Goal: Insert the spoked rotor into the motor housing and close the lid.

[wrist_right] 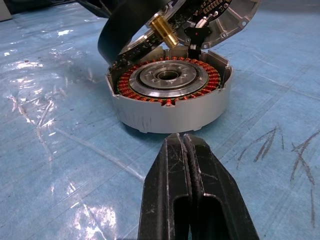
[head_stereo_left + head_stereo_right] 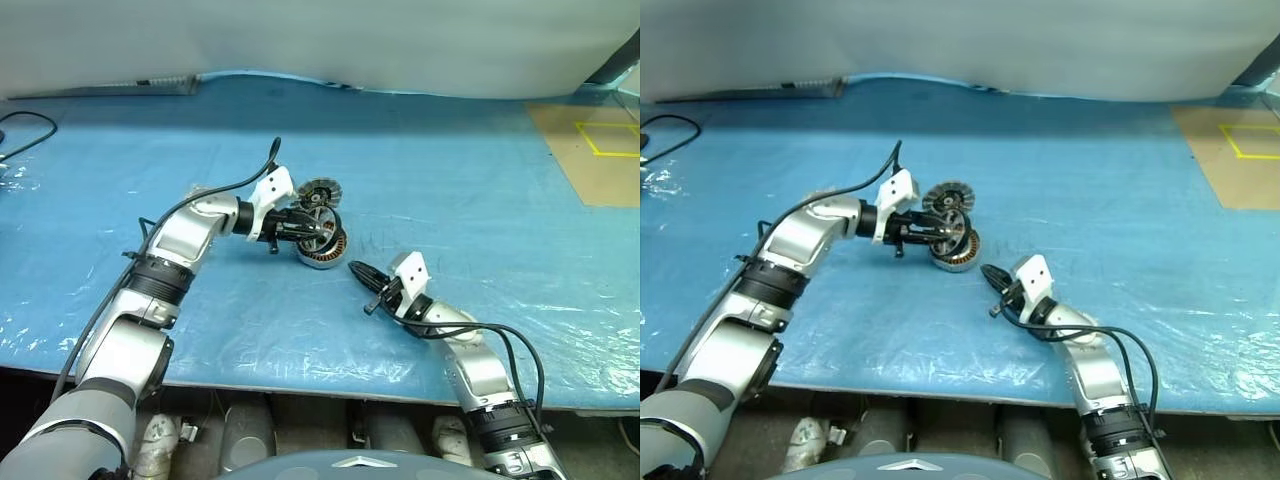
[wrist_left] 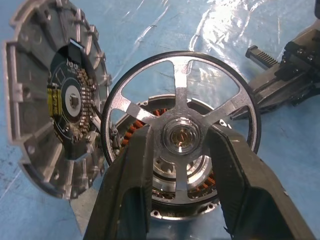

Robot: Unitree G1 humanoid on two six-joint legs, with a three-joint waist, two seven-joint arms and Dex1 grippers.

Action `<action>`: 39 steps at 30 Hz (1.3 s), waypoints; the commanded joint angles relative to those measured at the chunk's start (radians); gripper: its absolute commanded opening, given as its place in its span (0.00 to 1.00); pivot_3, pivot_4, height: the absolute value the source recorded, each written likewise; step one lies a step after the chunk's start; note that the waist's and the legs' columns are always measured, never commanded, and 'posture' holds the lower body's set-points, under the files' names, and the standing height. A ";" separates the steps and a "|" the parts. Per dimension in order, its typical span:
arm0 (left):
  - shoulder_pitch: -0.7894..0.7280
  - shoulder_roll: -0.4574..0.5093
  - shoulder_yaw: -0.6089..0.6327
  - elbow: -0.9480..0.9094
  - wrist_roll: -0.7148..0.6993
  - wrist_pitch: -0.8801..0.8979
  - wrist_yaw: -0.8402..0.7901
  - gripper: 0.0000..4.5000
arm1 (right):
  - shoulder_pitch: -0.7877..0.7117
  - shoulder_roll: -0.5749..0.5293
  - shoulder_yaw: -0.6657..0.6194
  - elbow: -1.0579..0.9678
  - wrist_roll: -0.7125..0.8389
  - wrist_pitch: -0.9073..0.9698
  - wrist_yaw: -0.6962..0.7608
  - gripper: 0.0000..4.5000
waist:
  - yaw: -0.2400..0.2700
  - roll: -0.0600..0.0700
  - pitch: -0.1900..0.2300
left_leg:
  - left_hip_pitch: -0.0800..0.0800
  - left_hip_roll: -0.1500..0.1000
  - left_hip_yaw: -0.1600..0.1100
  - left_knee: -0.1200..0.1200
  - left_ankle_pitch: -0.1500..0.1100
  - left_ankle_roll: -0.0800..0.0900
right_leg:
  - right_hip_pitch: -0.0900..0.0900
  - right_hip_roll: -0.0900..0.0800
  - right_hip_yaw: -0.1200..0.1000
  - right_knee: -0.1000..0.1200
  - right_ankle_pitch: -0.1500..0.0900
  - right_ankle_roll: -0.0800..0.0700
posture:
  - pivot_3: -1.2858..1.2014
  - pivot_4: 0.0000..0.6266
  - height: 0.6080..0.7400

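Left gripper (image 3: 182,150): jaws grasped the spoked rotor (image 3: 180,130), tilted above the motor housing (image 1: 170,95).
Right gripper (image 1: 186,145): jaws clenched, empty.

My arms are showing silver-grey shells joined by black rings. A white bracket is sitting at each wrist, black cables are looping along both forearms, and my left hand (image 2: 318,226) and right hand (image 2: 362,271) are ending in matte black fingers (image 3: 131,190).

My left gripper (image 3: 182,150) holds the spoked rotor (image 3: 181,135) tilted above the motor housing (image 1: 170,92); the lid (image 3: 52,97) leans behind; my right gripper (image 1: 187,165) lies nearer me.
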 commanded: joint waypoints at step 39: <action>-0.064 0.026 -0.015 0.068 0.120 -0.049 -0.084 0.56 | -0.019 0.008 0.006 0.019 -0.032 -0.013 -0.023 0.00 | 0.000 0.000 0.000 | 0.001 0.000 0.000 0.001 0.000 0.000 | 0.000 0.000 0.000 0.002 0.000 -0.001 | 0.52 0.24 1.00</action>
